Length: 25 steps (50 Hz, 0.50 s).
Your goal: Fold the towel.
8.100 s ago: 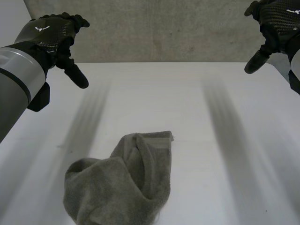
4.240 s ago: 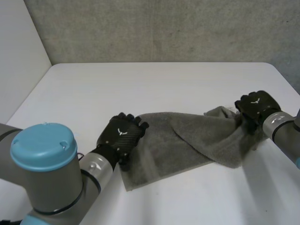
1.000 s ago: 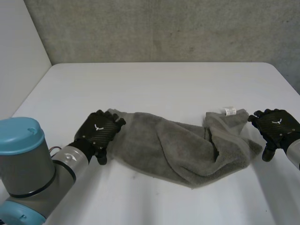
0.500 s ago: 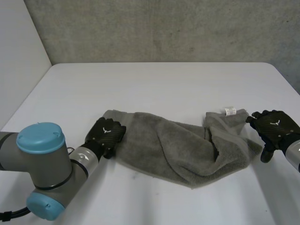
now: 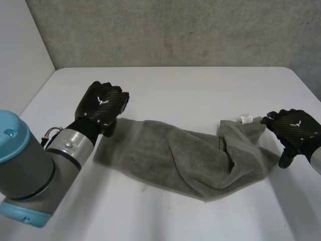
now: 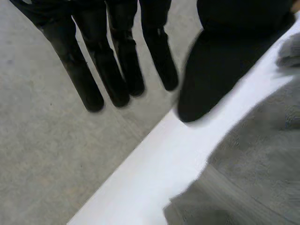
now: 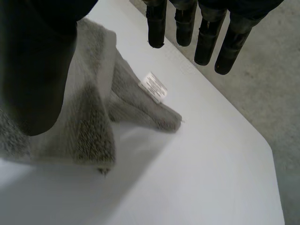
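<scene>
Rumpled grey towel (image 5: 190, 155) on white table (image 5: 200, 90), left hand (image 5: 103, 103) and right hand (image 5: 293, 130) at its ends

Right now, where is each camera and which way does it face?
Head view: behind and between the arms, looking down on table, towel, left hand, right hand.
Left wrist view: on the left wrist, looking past straight fingers at the towel's edge.
Right wrist view: on the right wrist, looking past its fingers at the towel's label.
Shared: the label, in head and right wrist views.
</scene>
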Available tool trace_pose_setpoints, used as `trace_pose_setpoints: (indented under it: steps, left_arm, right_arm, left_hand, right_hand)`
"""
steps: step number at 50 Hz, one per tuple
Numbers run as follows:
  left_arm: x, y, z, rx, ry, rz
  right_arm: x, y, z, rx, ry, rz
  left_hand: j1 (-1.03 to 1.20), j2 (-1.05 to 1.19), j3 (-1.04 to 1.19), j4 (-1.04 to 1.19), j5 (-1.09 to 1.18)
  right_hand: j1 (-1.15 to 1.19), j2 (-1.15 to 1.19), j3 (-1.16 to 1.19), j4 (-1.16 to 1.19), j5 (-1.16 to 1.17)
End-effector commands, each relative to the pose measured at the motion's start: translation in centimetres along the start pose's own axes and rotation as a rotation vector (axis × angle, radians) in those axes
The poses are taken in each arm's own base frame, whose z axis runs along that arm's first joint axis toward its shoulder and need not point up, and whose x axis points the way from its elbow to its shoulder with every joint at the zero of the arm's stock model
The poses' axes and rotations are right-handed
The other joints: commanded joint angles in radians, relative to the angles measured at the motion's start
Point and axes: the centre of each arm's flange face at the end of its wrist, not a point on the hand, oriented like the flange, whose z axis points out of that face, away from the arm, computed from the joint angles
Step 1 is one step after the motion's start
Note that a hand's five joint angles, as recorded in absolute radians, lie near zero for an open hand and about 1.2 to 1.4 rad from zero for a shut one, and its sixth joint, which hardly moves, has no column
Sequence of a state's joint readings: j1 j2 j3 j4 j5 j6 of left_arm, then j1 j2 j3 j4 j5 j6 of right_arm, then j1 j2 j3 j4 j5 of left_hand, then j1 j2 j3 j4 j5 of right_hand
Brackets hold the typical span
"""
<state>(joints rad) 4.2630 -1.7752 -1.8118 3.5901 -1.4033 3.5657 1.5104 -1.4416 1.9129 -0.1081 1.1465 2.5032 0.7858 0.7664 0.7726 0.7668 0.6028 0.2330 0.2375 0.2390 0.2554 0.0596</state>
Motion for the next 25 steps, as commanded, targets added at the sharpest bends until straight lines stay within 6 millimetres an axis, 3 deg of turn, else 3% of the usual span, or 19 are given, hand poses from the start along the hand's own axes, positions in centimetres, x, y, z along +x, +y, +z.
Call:
trace_pose_setpoints:
  steps: [1, 5, 10, 14, 25]
  left_arm:
    - [2.2, 4.1, -0.9, -0.191, 0.095, -0.026]
    - [3.0, 6.6, -0.9, -0.280, 0.126, -0.045]
    - [3.4, 8.0, -0.6, -0.315, 0.135, -0.052]
    - [3.5, 8.6, -0.1, -0.317, 0.136, -0.052]
    - [3.7, 9.4, 1.1, -0.308, 0.133, -0.052]
  right_arm:
    - [-0.6, 0.2, -0.1, 0.003, -0.047, 0.011]
    - [-1.1, 0.9, 0.2, -0.024, -0.063, 0.011]
    - [-1.2, 1.4, 0.5, -0.034, -0.069, 0.016]
    - [-1.4, 1.7, 0.6, -0.044, -0.077, 0.020]
    - [-1.6, 1.9, 0.6, -0.049, -0.082, 0.021]
  left_hand:
    - [-0.390, -0.371, -0.377, -0.371, -0.382]
    - [-0.405, -0.386, -0.392, -0.386, -0.397]
    - [-0.382, -0.362, -0.368, -0.363, -0.373]
    - [-0.352, -0.333, -0.339, -0.333, -0.344]
    - [-0.014, 0.005, -0.001, 0.005, -0.006]
  right_hand:
    - [-0.058, -0.063, -0.064, -0.081, -0.060]
    - [-0.058, -0.063, -0.064, -0.081, -0.060]
    - [-0.058, -0.063, -0.064, -0.081, -0.060]
    - [-0.058, -0.063, -0.064, -0.081, -0.060]
    - [-0.058, -0.063, -0.064, -0.081, -0.060]
